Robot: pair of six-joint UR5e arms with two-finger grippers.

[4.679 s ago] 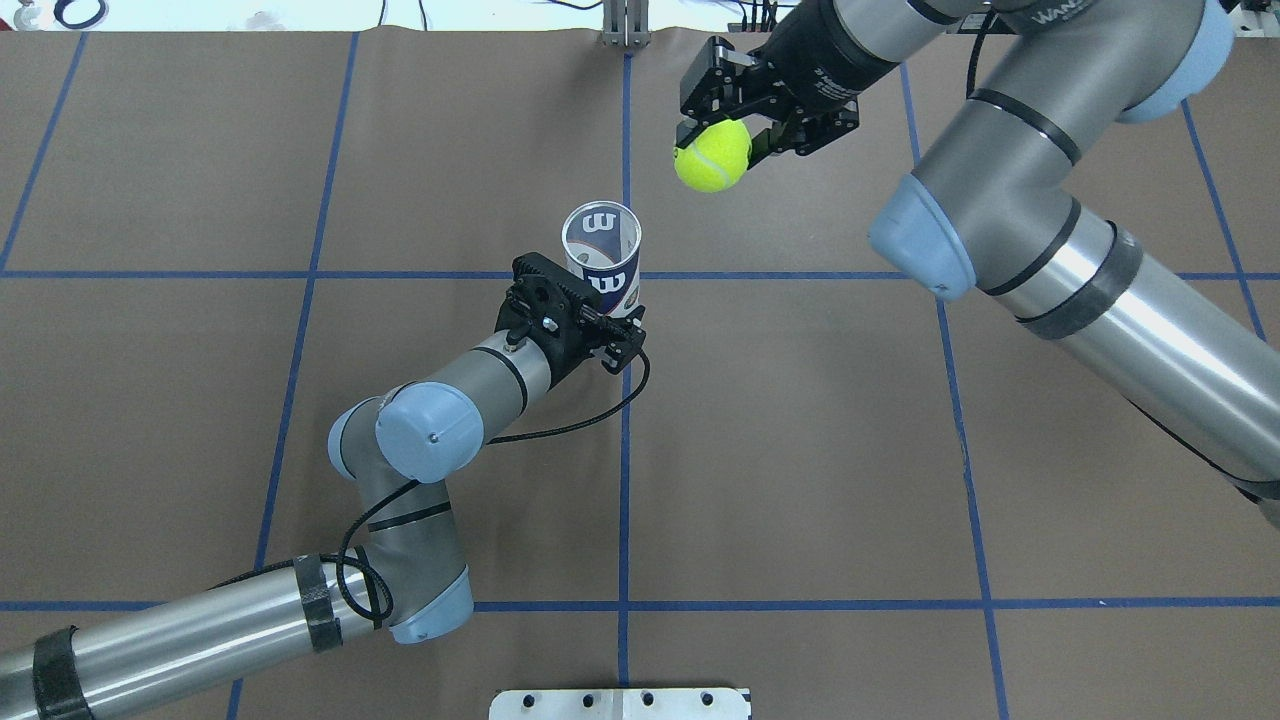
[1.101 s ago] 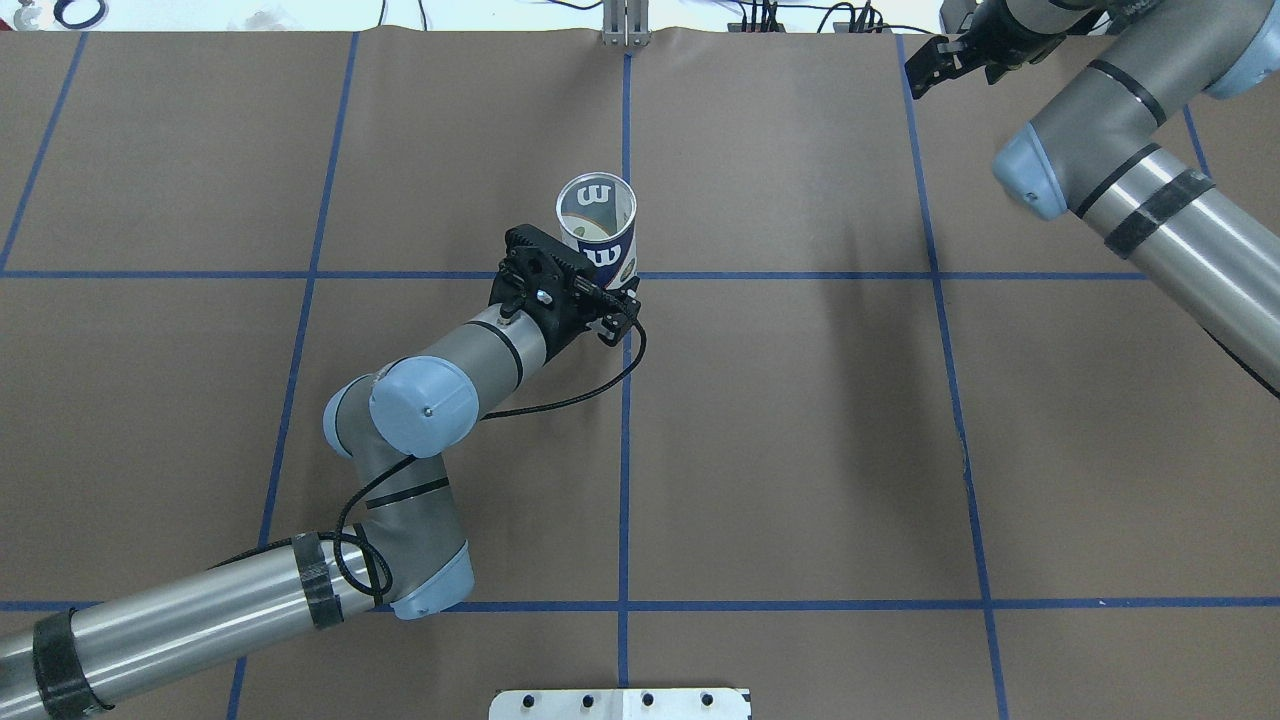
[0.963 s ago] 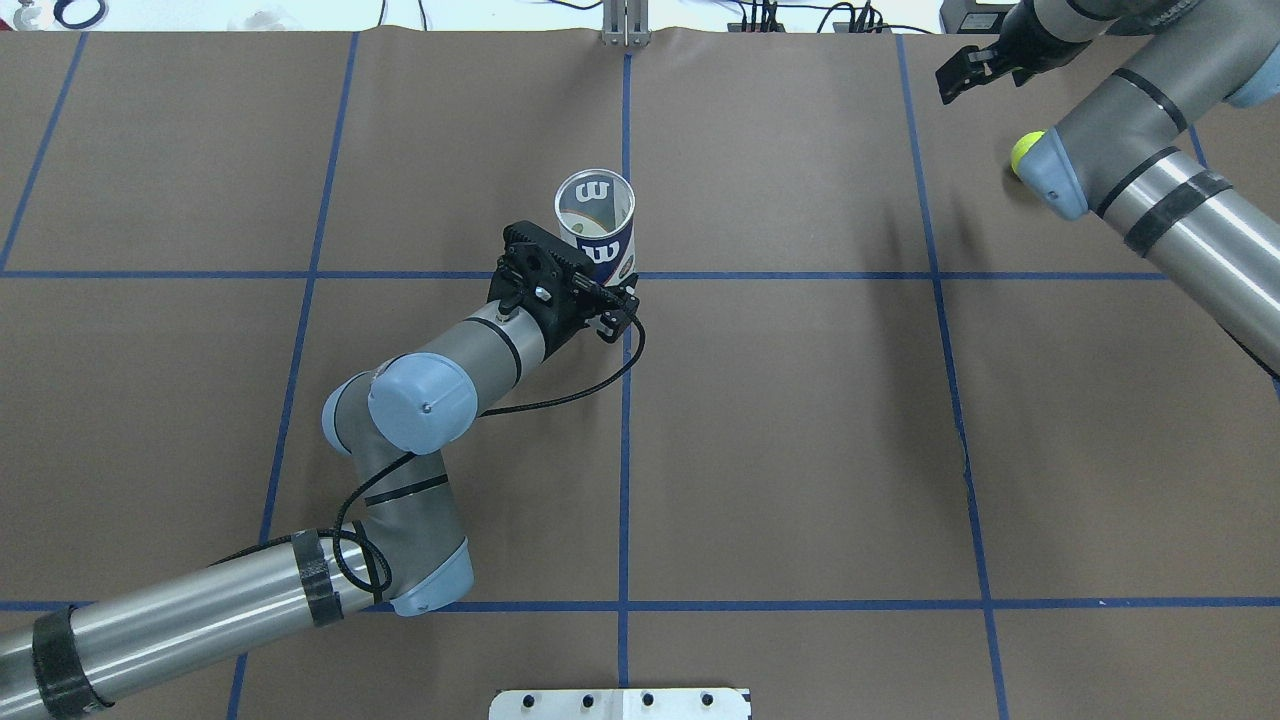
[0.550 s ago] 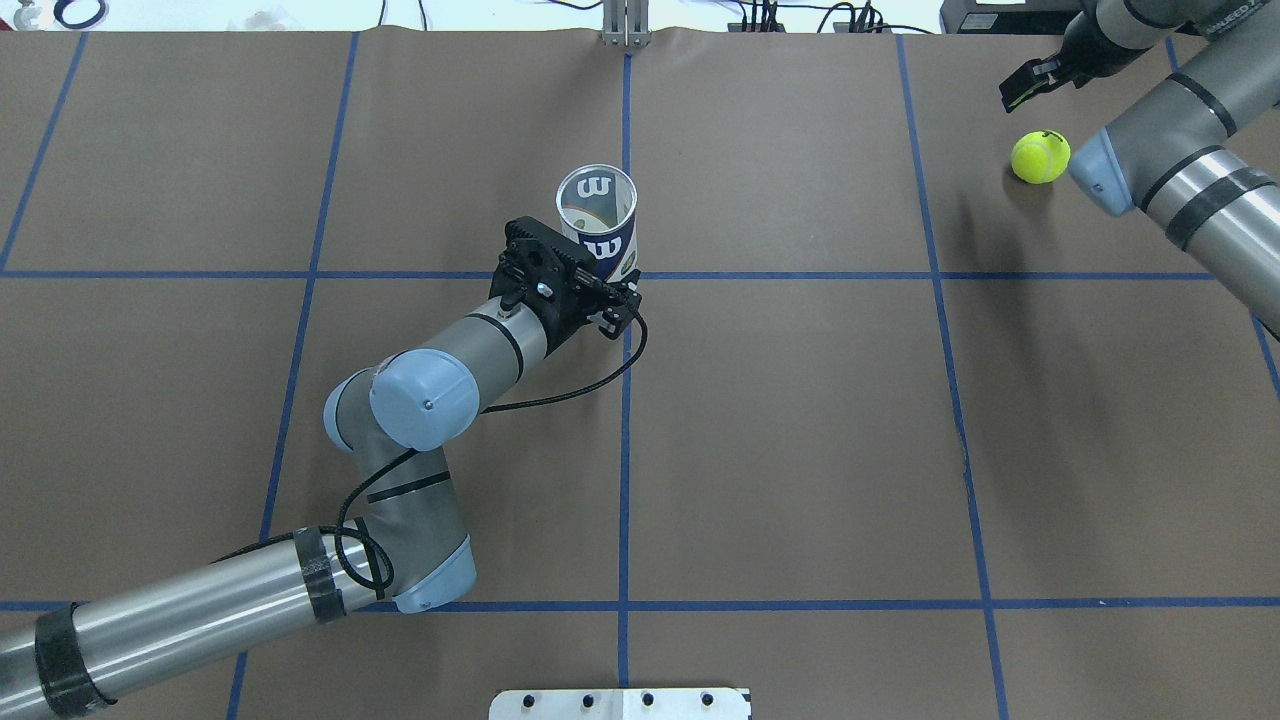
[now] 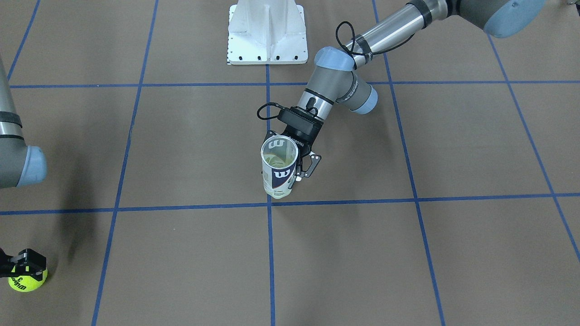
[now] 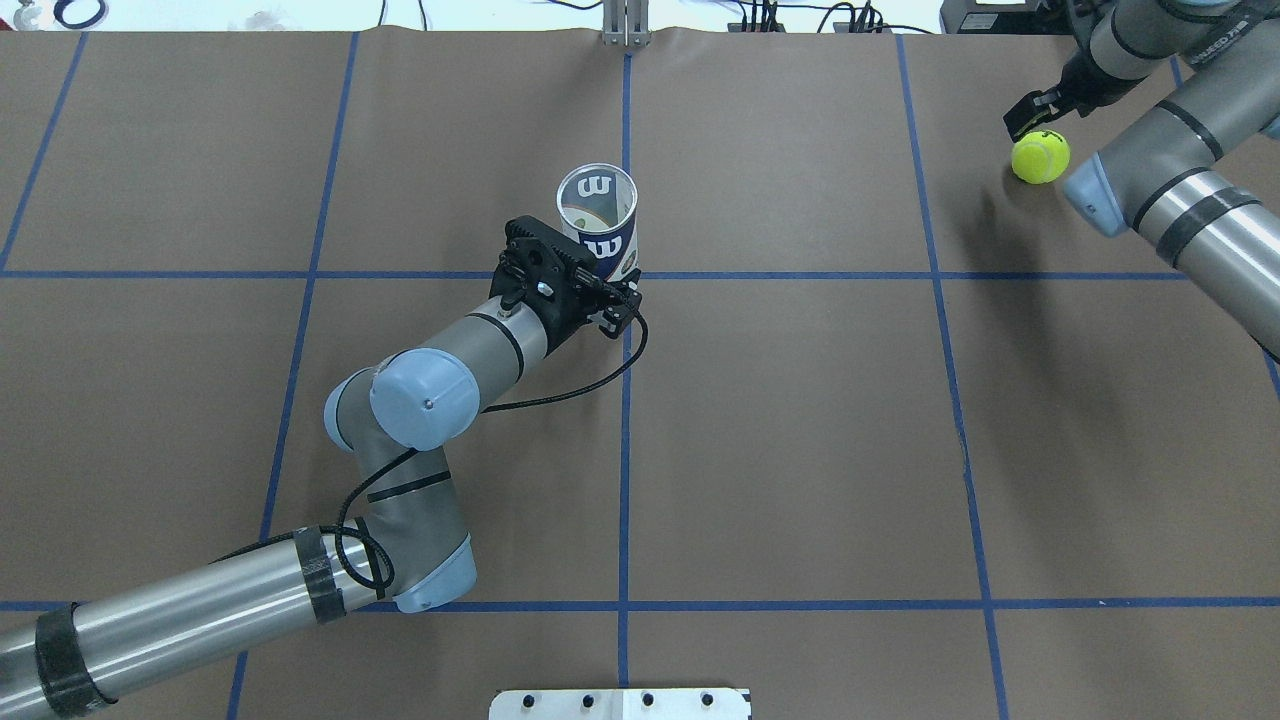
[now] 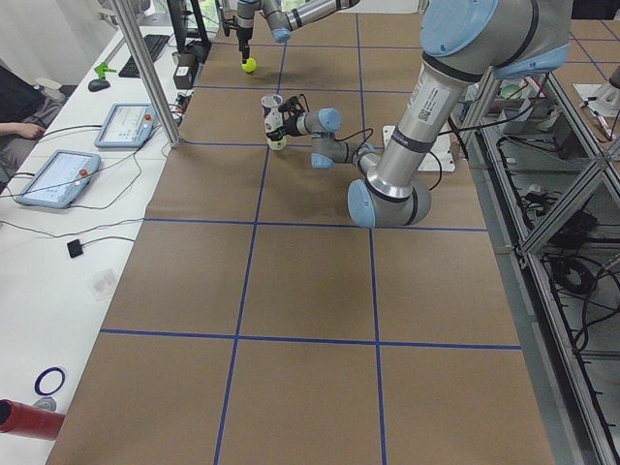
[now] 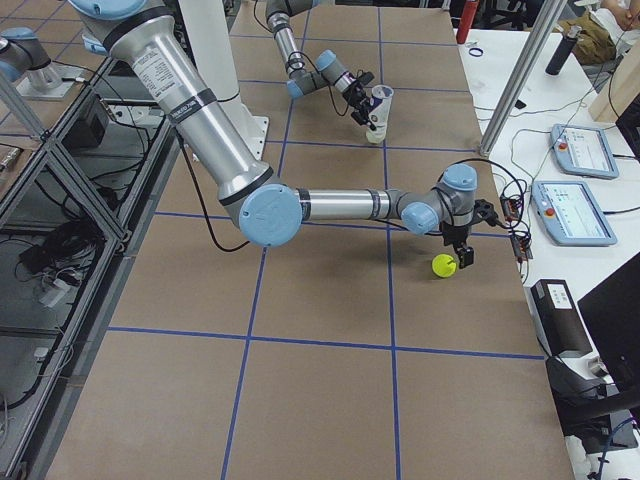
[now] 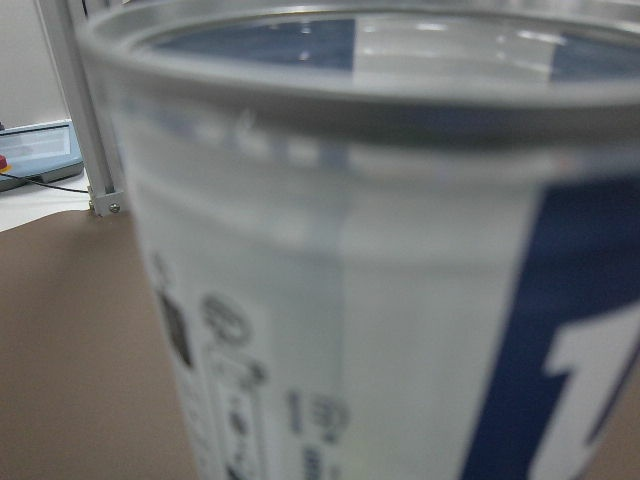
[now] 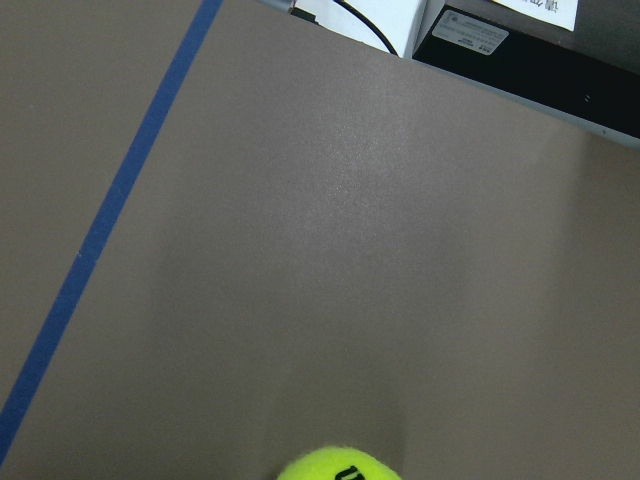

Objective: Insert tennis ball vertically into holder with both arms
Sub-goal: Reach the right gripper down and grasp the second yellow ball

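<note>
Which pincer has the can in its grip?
The left pincer, shut on the upright holder; the right pincer hangs by the tennis ball, far off.

The edge-cut right gripper [image 5: 23, 266] perhaps touches the tennis ball [image 5: 27, 280]; the holder [image 9: 330, 300] is blurred.

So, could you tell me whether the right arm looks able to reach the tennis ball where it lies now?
Probably yes: the right arm's fingers hang close by the tennis ball, nothing between them, and the tennis-ball can stands far off.
</note>
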